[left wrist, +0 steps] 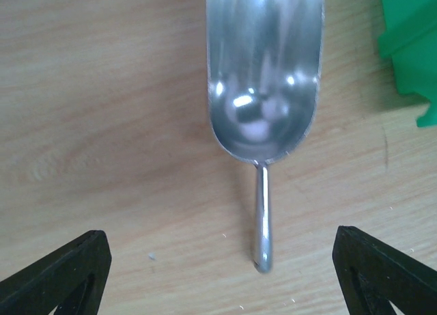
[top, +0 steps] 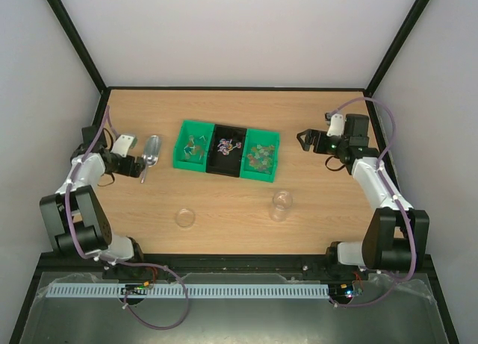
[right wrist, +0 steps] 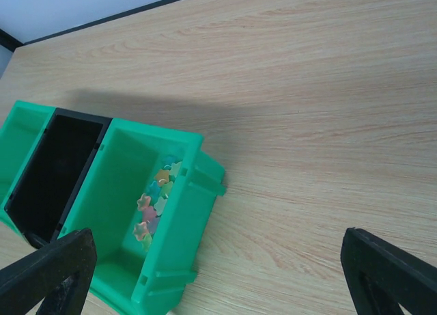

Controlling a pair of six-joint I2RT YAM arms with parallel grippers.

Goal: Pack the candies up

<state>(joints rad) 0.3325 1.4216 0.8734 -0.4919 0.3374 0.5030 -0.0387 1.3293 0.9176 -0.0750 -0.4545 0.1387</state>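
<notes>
Table: a light wooden table (top: pixel 231 109) carried the lot, with both arm bases at its near edge.
Bins: three open plastic bins stood touching in a slightly skewed row across the middle. There was a left green bin (top: pixel 179 139), a black bin (top: pixel 228 172) in the centre and a right green bin (top: pixel 274 148).
Candies: the tiny wrapped candies (top: pixel 227 145) lay in all three bins, a small heap in each. The right wrist view caught a handful of candies (right wrist: pixel 156 200), orange, pink and green, on the floor of the right green bin (right wrist: pixel 181 240). From there the black bin (right wrist: pixel 58 182) showed only a dark interior.
Scoop: a shiny metal scoop (top: pixel 151 151) lay flat on the table just left of the left green bin. Its bowl pointed away and its thin handle pointed back at the arm.
Left pincer: the left pincer (top: pixel 140 170) sat low at the handle end, spread wide and pinching nothing. In the wrist view the left pincer (left wrist: pixel 220 274) had the handle tip of the metal scoop (left wrist: pixel 263 76) between its black fingertips, touching neither.
Right pincer: the right pincer (top: pixel 302 141) hung over bare table just right of the right green bin. It was also spread wide with nothing held, as the right pincer (right wrist: pixel 218 277) showed in its own view.
Jar: a small clear jar (top: pixel 281 204) stood upright on the near side of the bins, apart from them.
Disc: a clear round disc (top: pixel 184 217) lay flat towards the left arm, well apart from the jar.
</notes>
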